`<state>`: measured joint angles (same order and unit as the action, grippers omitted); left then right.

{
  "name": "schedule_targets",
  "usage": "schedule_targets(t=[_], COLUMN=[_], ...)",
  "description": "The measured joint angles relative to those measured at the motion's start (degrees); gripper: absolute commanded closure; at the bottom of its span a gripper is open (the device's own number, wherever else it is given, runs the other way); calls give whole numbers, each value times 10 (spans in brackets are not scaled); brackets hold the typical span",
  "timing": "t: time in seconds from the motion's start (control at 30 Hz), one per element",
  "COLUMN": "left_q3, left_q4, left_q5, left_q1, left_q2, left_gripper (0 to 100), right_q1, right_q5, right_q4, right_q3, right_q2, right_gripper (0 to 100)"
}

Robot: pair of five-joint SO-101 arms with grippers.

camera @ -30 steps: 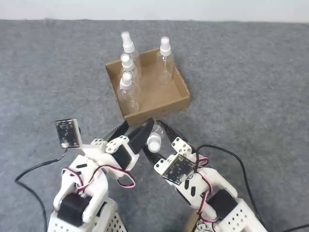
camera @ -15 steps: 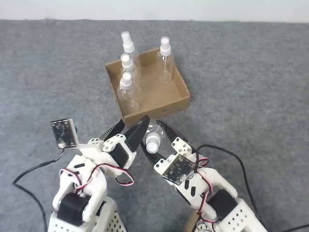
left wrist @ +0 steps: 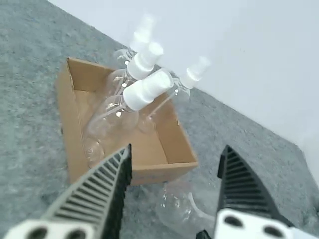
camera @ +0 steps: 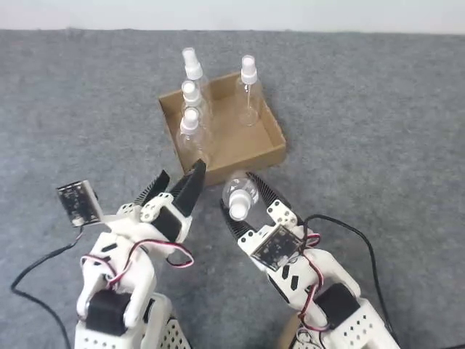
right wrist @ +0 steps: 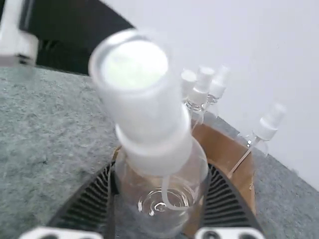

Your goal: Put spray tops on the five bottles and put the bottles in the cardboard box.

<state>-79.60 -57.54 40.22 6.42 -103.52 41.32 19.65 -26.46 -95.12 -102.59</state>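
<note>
My right gripper [camera: 240,201] is shut on a clear bottle [camera: 240,189] fitted with a white spray top [right wrist: 137,84], held just in front of the cardboard box [camera: 267,138]. In the right wrist view the bottle [right wrist: 157,179] stands between my black fingers [right wrist: 88,199]. My left gripper [camera: 175,182] is open to the left of that bottle and holds nothing. From the left wrist view, its gripper [left wrist: 177,149] frames the box [left wrist: 167,152] and the held bottle [left wrist: 177,205]. Several capped bottles [camera: 190,129] stand upright in or at the box.
Grey carpet [camera: 378,109] covers the table on all sides of the box. Black cables [camera: 360,247] trail beside the right arm's base. A white wall runs behind the box.
My left gripper has pulled back to the left, away from the spray top, and stands open. The right gripper has carried the bottle slightly up and toward the box.
</note>
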Motion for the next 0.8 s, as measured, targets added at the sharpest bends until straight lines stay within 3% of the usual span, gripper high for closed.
schedule_targets(t=[0.33, 0.6, 0.8], left_q3=[-7, -7, -37], left_q4=[9, 9, 53], left_q5=[0, -13, -53], left_q1=[-4, -4, -4], left_q2=[0, 0, 0], left_gripper=[744, 903, 934], right_q1=[0, 0, 0], right_q5=[-11, -11, -11], right_q4=[0, 0, 0], right_q3=[0, 0, 0], right_q2=[0, 0, 0], right_gripper=[930, 930, 930])
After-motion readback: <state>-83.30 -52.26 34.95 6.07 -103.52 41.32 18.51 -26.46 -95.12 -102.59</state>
